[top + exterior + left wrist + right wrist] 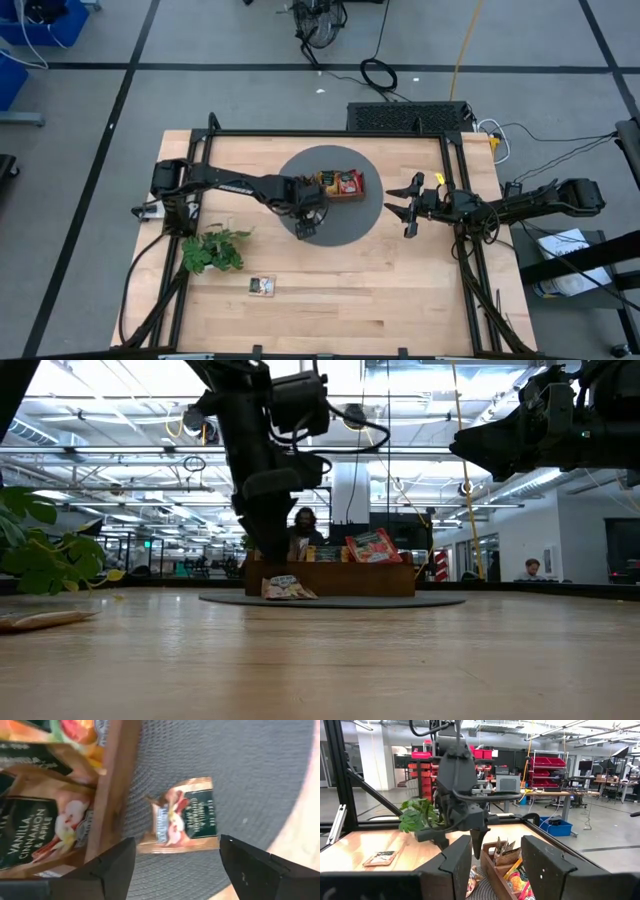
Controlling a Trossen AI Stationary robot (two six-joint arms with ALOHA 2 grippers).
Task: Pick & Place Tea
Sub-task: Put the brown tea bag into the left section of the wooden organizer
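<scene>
A pale sachet of tea with dark green print point(182, 815) lies flat on the round grey mat point(240, 765), right beside the brown wooden tray point(112, 785); in the high view the same sachet point(304, 228) lies just near of the tray. My left gripper point(177, 865) hovers over it, pointing steeply down, open, with a finger on either side and clear of it. Several sachets stand in the tray point(338, 184). Another sachet point(262, 286) lies on the bare table toward the near edge. My right gripper point(408, 205) waits open at the mat's right rim, above the table.
A green leafy sprig point(213, 248) lies at the near left of the table. A black frame point(330, 133) runs along the table's edges. Bare wood stretches across the near half of the table point(380, 300). People sit in the room beyond the far edge.
</scene>
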